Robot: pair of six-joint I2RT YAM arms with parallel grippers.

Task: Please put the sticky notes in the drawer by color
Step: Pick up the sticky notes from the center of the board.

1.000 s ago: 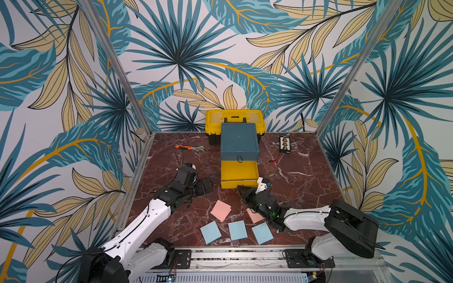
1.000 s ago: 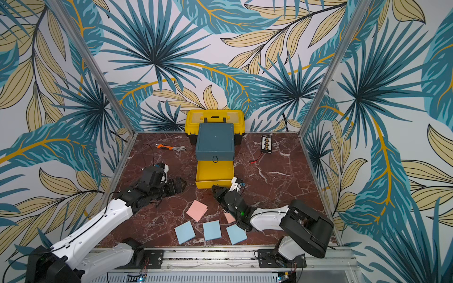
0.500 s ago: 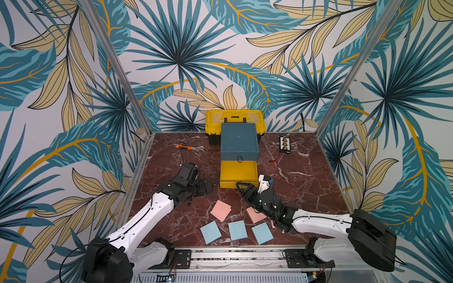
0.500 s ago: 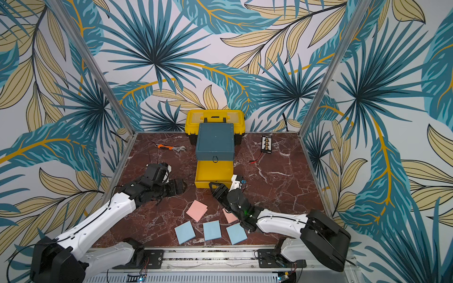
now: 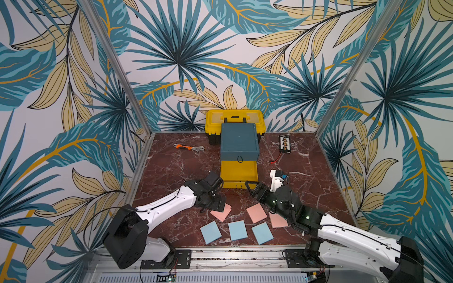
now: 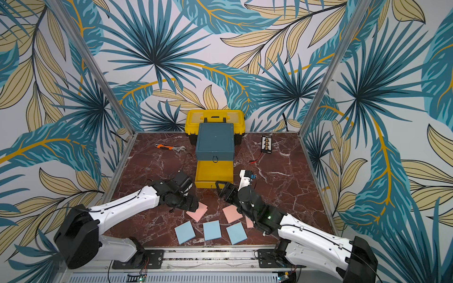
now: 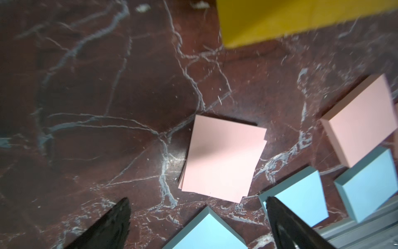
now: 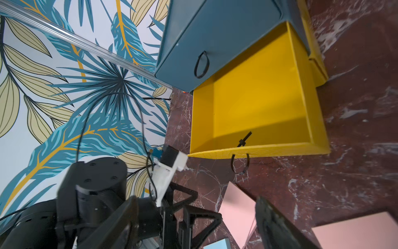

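The drawer [image 5: 239, 142] [image 6: 215, 142] is a teal-topped chest. Its yellow middle tray [image 5: 239, 171] [image 8: 258, 103] is pulled out and shows nothing inside. Three pink sticky notes [image 5: 221, 212] [image 5: 256, 213] [image 5: 278, 220] and three light blue ones [image 5: 210, 232] [image 5: 237, 229] [image 5: 262, 233] lie flat near the front. My left gripper [image 5: 215, 204] [image 7: 198, 215] hangs open over the leftmost pink pad [image 7: 224, 159], holding nothing. My right gripper [image 5: 253, 190] [image 8: 198, 215] stands open and empty just in front of the tray's black cord loop [image 8: 240, 163].
A yellow toolbox [image 5: 234, 120] stands behind the chest against the back wall. An orange-handled wrench [image 5: 188, 147] lies at the back left. A black charger board [image 5: 285, 144] with red wires lies at the back right. Metal posts frame the dark marble table [image 5: 171, 171].
My right gripper has gone from nearly shut to wide open and has lifted up and moved a little right. My left gripper has moved right and down over the leftmost pink pad.
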